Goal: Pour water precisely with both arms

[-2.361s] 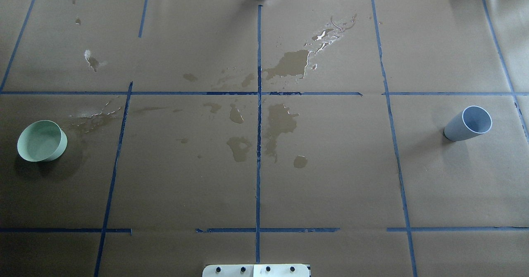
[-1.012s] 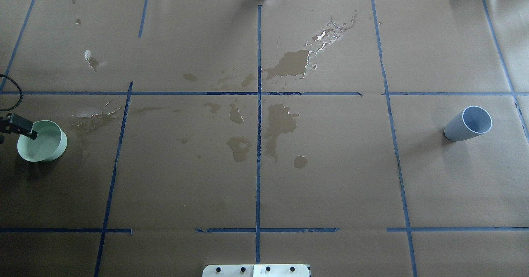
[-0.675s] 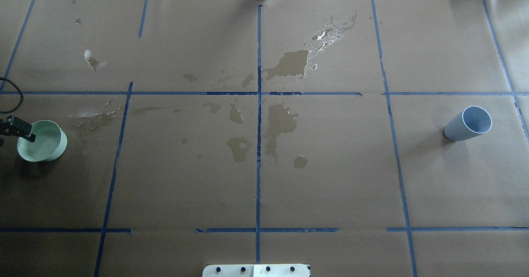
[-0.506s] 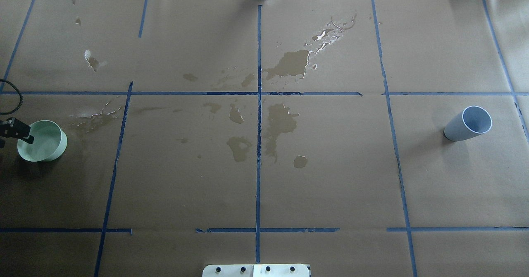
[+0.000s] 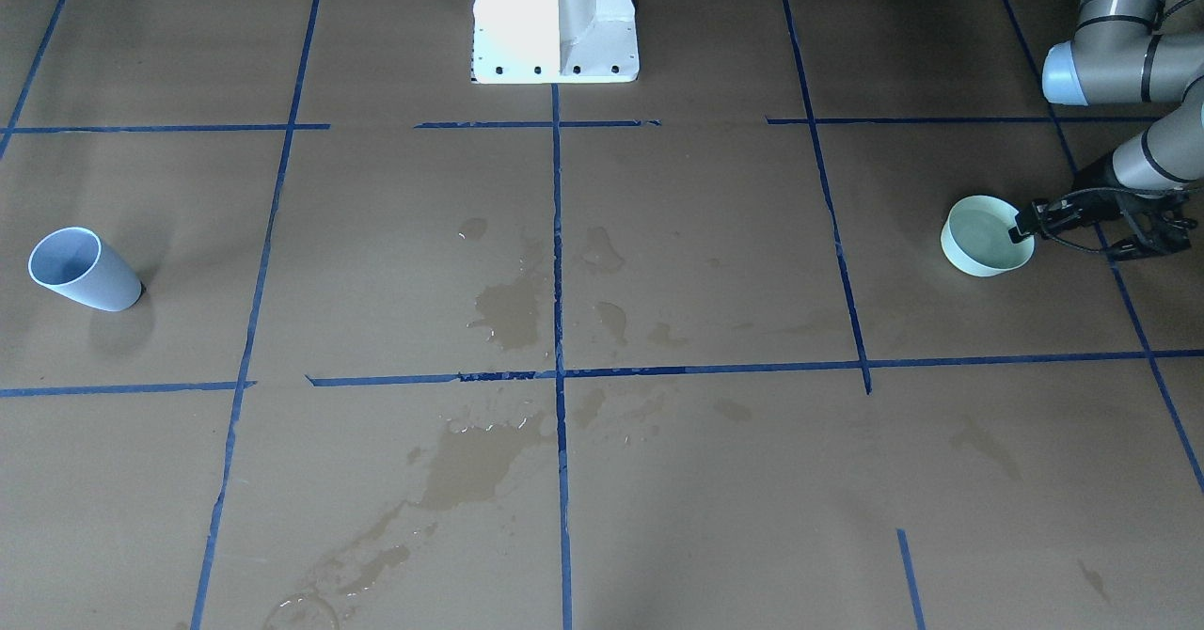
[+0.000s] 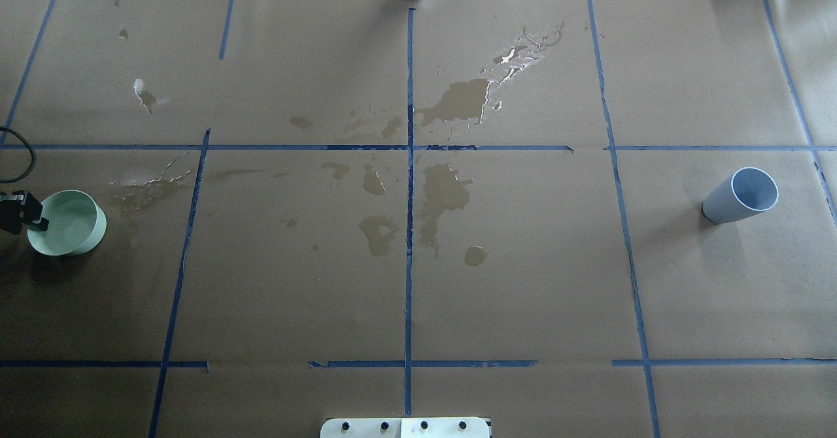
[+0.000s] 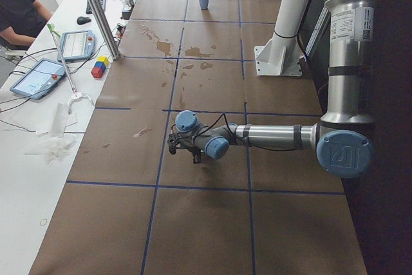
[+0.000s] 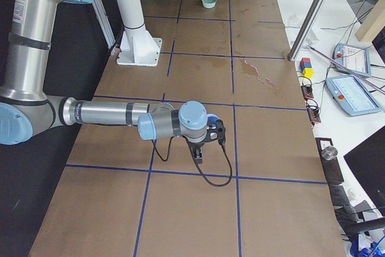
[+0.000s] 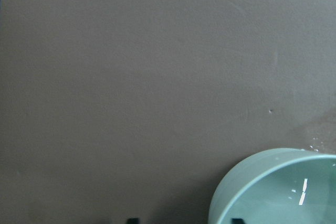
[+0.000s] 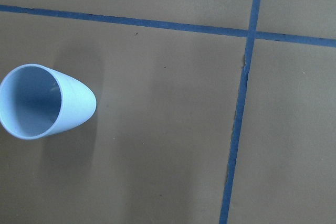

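Left claw (image 5: 1020, 228), open astride the green bowl's (image 5: 969, 261) wall, should close gently and lift level, sparing the water (image 5: 978, 233). Right claw (image 8: 200, 150): I cannot tell.

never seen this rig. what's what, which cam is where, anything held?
A left arm and a right arm share a white base at a brown table marked with blue tape. Cameras: one faces the robot, one looks over its shoulders, one at each table end, one on each wrist. On the table: a green bowl holding water, a standing blue cup, wet stains. The left pincer is open, fingers either side of the bowl's rim; nothing held. The right arm is near the cup; the right pincer is unclear.
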### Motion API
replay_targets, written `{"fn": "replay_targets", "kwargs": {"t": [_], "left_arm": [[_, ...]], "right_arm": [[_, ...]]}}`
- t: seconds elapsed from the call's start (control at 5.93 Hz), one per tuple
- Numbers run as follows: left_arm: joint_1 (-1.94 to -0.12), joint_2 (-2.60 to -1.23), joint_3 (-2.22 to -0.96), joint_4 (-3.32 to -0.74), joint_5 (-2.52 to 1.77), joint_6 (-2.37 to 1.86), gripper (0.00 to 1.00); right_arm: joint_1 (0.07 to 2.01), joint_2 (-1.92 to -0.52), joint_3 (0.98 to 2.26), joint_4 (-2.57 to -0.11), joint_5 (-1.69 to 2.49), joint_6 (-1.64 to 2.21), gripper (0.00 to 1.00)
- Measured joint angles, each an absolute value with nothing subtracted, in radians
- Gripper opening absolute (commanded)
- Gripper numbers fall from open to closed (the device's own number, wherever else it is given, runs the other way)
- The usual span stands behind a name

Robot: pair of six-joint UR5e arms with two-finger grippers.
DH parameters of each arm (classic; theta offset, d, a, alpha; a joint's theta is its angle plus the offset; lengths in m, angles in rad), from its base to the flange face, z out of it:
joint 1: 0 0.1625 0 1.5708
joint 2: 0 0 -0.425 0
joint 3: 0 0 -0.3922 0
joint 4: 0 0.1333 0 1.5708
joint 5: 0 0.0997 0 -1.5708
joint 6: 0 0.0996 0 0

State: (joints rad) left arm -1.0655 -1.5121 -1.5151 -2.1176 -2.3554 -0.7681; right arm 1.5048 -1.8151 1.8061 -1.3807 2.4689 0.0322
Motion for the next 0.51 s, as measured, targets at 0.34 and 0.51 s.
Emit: {"fn": "replay_targets", "kwargs": {"t": [0.34,0.51], "left_arm": [[-1.057,-1.521,-1.516,-2.120,-2.358,-0.768,0.01],[-1.057,-1.528,-1.518,-2.120,-2.359,-0.769,0.00]], "right_arm": [[1.505,-1.813,1.809,-1.381,2.470,0.032,1.00],[1.505,-1.810,1.810,-1.381,2.470,0.032,1.00]]}}
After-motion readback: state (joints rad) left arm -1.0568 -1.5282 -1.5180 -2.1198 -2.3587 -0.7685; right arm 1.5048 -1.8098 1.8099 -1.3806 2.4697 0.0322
